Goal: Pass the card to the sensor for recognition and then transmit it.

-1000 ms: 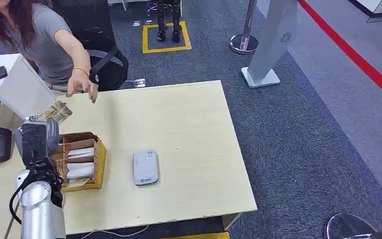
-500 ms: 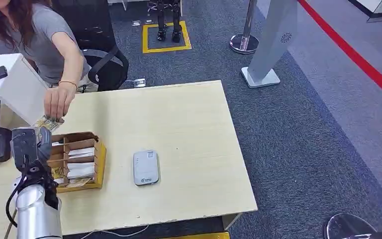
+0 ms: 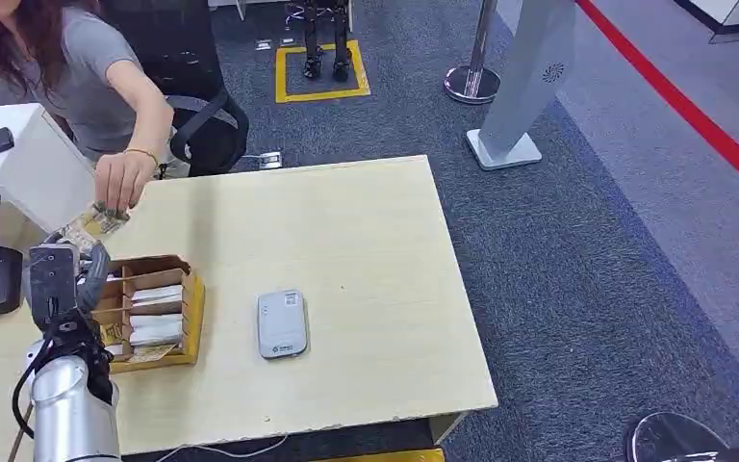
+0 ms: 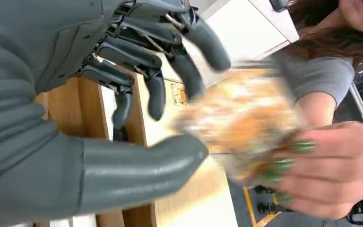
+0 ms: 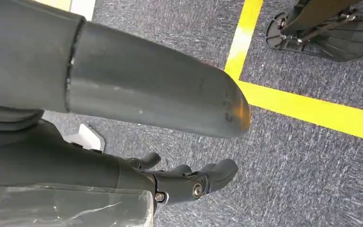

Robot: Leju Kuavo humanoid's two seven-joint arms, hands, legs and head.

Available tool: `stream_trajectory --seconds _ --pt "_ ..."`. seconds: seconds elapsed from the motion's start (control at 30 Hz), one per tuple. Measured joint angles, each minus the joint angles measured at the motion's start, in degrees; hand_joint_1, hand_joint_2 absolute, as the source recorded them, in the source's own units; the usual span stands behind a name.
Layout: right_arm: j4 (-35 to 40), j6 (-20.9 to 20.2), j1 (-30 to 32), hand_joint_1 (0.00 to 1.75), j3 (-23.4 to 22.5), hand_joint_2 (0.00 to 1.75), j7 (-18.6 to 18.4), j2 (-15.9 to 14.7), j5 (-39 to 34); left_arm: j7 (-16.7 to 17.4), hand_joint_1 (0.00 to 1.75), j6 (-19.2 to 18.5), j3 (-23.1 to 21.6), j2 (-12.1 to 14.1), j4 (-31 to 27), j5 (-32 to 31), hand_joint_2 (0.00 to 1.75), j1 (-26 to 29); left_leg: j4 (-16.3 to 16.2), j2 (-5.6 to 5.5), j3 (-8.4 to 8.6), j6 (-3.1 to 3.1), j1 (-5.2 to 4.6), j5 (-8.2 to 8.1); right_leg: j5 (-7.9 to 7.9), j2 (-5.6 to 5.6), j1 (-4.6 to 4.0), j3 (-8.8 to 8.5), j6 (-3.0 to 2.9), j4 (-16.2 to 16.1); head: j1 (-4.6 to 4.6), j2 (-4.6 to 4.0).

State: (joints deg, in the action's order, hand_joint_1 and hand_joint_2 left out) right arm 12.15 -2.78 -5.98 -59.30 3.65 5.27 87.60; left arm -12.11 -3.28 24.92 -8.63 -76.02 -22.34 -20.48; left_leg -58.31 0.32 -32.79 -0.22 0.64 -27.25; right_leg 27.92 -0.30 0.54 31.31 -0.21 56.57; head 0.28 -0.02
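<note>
The card (image 3: 89,222) is small, yellow and brown, with a picture on it; it is tilted, at the left of the frame, pinched by a person's hand (image 3: 120,180). The sensor (image 3: 282,323) is a flat grey box with round corners, lying on the table in the lower middle of the frame.

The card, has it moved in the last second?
Yes. The card, pinched by the person's hand, has shifted from the robot hand slightly toward the table's far-left edge, judged against the wooden organizer.
</note>
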Motion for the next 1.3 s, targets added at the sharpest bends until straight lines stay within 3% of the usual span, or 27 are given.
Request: stream_trajectory --seconds 0.5,0.63,0.67,0.73,0.8,0.83,0.97,1.17,1.3 --pt "0.00 0.33 0.14 0.00 0.00 0.00 0.37 0.00 -0.96 -0.55 0.00 2.73 -1.77 -1.68 -5.26 -8.72 1.75 2.09 -0.01 0.00 0.00 0.00 0.00 0.00 0.00 -0.01 0.00 0.01 0.00 0.00 0.00 0.00" --pt "0.00 0.83 0.39 0.00 -0.07 0.00 0.61 0.00 -2.08 -0.11 0.00 4.29 -4.90 -2.19 -8.62 -19.27 1.75 3.94 -0.01 0.00 0.01 0.00 0.00 0.00 0.00 0.00 0.00 0.02 0.00 -0.01 0.00 0.00" --pt "0.00 1.20 0.57 0.00 -0.29 0.00 0.50 0.00 -2.96 0.59 0.00 4.61 -8.27 -2.19 -11.59 -25.24 1.75 5.52 -0.01 -0.01 0.00 0.00 -0.01 0.00 0.00 -0.03 0.00 0.02 0.01 -0.01 0.00 0.00" --pt "0.00 1.42 0.62 0.00 -0.66 0.00 0.46 0.00 -3.85 1.66 0.00 4.59 -12.32 -2.14 -14.96 -29.19 1.75 7.43 -0.01 -0.01 -0.02 0.00 -0.01 -0.01 0.00 -0.03 0.00 0.01 0.01 -0.01 0.00 0.00" --pt "0.00 1.42 0.69 0.00 -1.12 0.00 0.04 0.00 -4.59 2.34 0.00 4.46 -15.92 -1.75 -18.17 -30.60 1.75 9.13 0.00 0.01 -0.02 0.01 -0.02 -0.03 0.00 -0.02 0.00 0.01 0.01 -0.02 0.00 -0.02" --pt "0.00 1.46 0.87 0.00 -1.84 0.00 -0.11 0.00 -5.49 3.52 0.00 4.50 -19.86 -0.83 -21.95 -31.11 1.75 11.80 0.00 0.04 -0.01 0.02 -0.02 -0.06 0.00 0.02 0.01 0.01 0.01 -0.02 0.02 0.00" --pt "0.00 1.86 1.29 0.00 -3.08 0.00 -0.55 0.02 -6.49 5.02 0.00 6.09 -25.59 2.01 -28.47 -32.28 1.75 17.23 0.00 0.02 -0.01 -0.01 0.01 -0.10 0.03 0.03 0.01 0.03 0.01 -0.04 0.00 0.00" --pt "0.00 2.49 1.45 0.00 -4.72 0.00 -1.12 0.24 -7.37 9.27 0.00 14.52 -27.13 4.83 -37.91 -45.30 1.75 26.80 0.04 0.04 -0.01 -0.03 0.03 -0.11 0.07 0.05 0.00 0.05 -0.03 -0.02 0.00 0.00" --pt "0.02 2.51 1.48 0.00 -5.14 0.00 -1.11 0.48 -7.39 10.14 0.00 15.98 -25.58 5.18 -42.22 -49.00 1.75 29.85 0.05 0.01 -0.01 -0.03 0.02 -0.11 0.09 -0.03 -0.01 0.02 -0.01 -0.02 0.02 0.00"
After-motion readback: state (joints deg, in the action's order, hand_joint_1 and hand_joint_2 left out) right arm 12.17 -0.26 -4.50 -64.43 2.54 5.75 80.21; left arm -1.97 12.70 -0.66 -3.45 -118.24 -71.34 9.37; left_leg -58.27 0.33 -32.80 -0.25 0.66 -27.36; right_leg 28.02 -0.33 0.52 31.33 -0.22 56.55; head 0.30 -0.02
